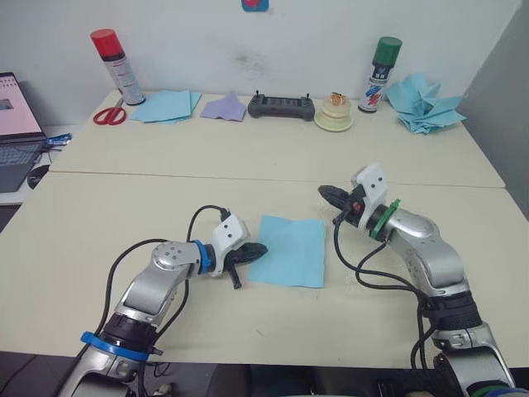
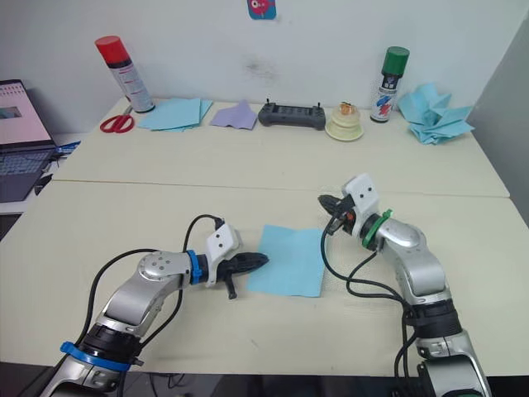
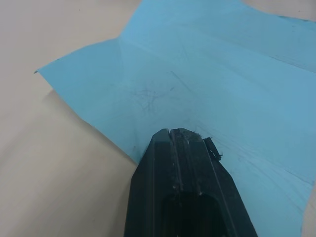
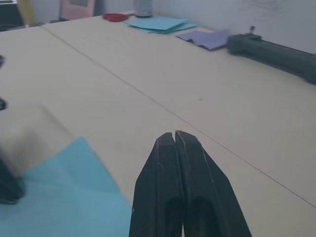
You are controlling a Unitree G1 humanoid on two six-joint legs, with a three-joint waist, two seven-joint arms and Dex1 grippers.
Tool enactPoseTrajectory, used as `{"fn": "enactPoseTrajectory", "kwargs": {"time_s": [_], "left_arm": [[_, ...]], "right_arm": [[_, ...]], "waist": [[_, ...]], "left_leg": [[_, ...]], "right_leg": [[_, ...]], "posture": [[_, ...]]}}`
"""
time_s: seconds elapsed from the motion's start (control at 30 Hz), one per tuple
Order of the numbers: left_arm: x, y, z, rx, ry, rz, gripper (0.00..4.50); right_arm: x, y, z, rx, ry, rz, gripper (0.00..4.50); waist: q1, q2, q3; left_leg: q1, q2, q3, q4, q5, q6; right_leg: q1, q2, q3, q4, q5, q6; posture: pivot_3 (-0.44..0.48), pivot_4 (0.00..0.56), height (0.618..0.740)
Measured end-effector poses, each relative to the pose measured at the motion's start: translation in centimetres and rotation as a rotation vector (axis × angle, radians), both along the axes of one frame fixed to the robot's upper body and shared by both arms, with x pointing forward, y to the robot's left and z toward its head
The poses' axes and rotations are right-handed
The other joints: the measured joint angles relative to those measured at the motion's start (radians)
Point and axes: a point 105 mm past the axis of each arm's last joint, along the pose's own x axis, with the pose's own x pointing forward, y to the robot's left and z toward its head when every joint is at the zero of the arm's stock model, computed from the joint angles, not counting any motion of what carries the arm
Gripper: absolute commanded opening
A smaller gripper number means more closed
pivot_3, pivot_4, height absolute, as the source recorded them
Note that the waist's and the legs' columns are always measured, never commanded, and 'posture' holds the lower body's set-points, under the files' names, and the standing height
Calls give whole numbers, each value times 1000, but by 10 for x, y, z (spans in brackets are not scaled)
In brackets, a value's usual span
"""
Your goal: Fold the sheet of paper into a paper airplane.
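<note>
From the head camera, the thin light blue sheet of paper lies flat on the pale beige surface between the two arms. The left claw, fingers pressed together, rests its tip at the sheet's left edge. The right claw, also closed on nothing, hovers just beyond the sheet's far right corner. Along the back edge stand a red-capped spray can, red-handled scissors, a flat stack of light blue sheets, a lilac paper piece, a black controller, a green-capped spray can and a heap of blue paper planes.

In the left wrist view, the closed black fingers sit on the creased sheet near its edge.

In the right wrist view, the fingers meet tip to tip above the surface, the sheet's corner just beside them.
</note>
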Motion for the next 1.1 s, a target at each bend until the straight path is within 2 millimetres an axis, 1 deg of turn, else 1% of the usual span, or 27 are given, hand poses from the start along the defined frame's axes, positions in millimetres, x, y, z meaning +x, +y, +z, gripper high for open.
{"fn": "enactPoseTrajectory", "kwargs": {"time_s": [0.07,0.17,0.23,0.37,0.5,0.63,0.77,0.9,0.93,1.0,1.1], "left_arm": [[0,0,0,1,0,-3,0],[0,-1,0,-3,1,-3,0],[1,-2,0,-3,1,-3,0],[0,-1,0,-1,-1,-2,0],[0,-1,0,-5,-1,6,0],[1,0,1,-45,25,33,0],[9,3,10,-148,48,115,0],[16,6,30,-281,71,162,1017],[17,7,35,-308,74,168,1392],[22,10,43,-336,59,194,1983],[26,12,47,-335,42,211,1983]], "right_arm": [[-7,12,-12,-35,52,56,32],[-16,22,-31,-89,105,109,32],[-20,24,-46,-135,140,120,32],[-21,17,-75,-211,209,101,32],[-22,16,-77,-218,199,108,32],[-22,16,-78,-212,195,109,32],[-21,17,-78,-206,195,111,32],[-21,17,-78,-205,194,111,0],[-21,17,-78,-203,195,110,0],[-21,16,-79,-199,197,107,0],[-21,16,-79,-196,199,106,0]], "waist": [[1,0,0],[5,0,0],[6,0,0],[6,0,0],[6,0,0],[6,0,0],[6,0,0],[6,0,0],[6,0,0],[6,0,0],[7,0,0]], "left_leg": [[0,0,0,0,0,0],[0,0,0,0,0,0],[0,0,0,0,0,0],[0,0,0,0,0,0],[0,0,0,0,0,0],[0,0,0,0,0,0],[0,1,0,0,0,0],[0,1,-1,0,0,0],[0,1,-1,0,0,0],[0,1,-1,0,0,0],[0,1,0,0,0,0]], "right_leg": [[0,0,0,0,0,0],[0,0,0,0,0,0],[0,0,0,0,0,0],[0,0,0,0,0,0],[0,0,0,0,0,0],[0,0,0,0,0,0],[0,0,-1,0,0,0],[0,1,-1,0,0,0],[0,1,-1,0,0,0],[0,1,-1,0,0,0],[0,1,-1,0,0,0]], "posture": [[0,150,740],[0,150,740],[0,150,740],[0,150,740],[0,150,740],[0,150,740],[0,150,740],[0,150,740],[0,150,740],[0,150,740],[0,150,740]]}}
